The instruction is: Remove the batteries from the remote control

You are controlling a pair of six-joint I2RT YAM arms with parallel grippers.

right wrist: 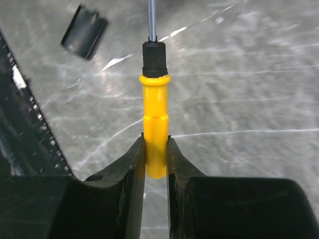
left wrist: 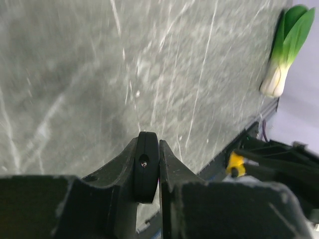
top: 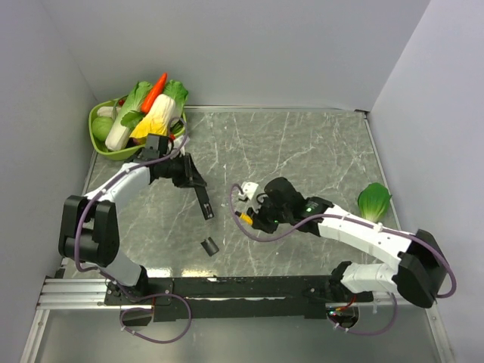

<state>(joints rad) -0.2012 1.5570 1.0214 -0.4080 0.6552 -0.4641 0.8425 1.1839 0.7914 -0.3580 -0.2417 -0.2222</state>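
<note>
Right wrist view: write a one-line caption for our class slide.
Right pincer clamps a yellow-handled screwdriver over the grey marbled table, a short black piece lying beyond.

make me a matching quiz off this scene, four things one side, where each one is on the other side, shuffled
Things:
1. remote control
2. yellow screwdriver
3. short black piece
4. bok choy

Places:
A. lying loose on the table, near the arm bases
B. in the jaws of the left gripper
C. at the table's right edge
D. in the jaws of the right gripper

Pairs: 1-B, 2-D, 3-A, 4-C
</note>
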